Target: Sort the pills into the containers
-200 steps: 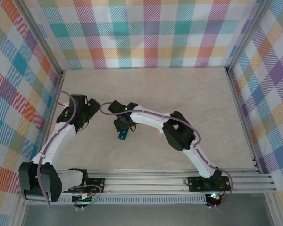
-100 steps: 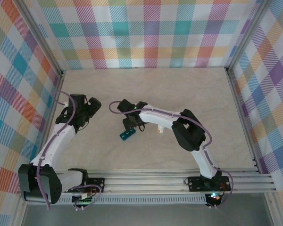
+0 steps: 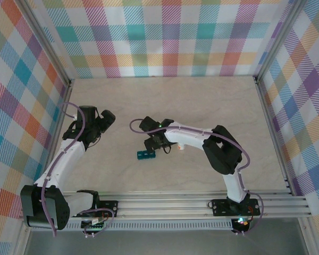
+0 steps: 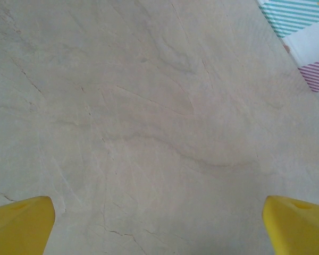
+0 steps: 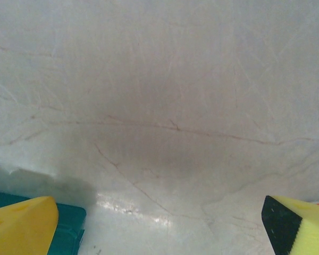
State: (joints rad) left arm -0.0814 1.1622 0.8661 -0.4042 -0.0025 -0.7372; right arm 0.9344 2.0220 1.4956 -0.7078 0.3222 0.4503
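One containers strip (image 3: pixel 145 155) beside right fingers (image 5: pixel 21 226), plaid walls (image 3: pixel 165 37) around

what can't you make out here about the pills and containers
- pills: too small to tell in the top view.
- containers contents: too small from above; the right wrist view cuts them at its bottom edge, behind a yellow finger.
- white bottle: partly under the right arm.

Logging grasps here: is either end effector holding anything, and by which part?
Nothing is held: left end effector and right end effector are both open, empty.
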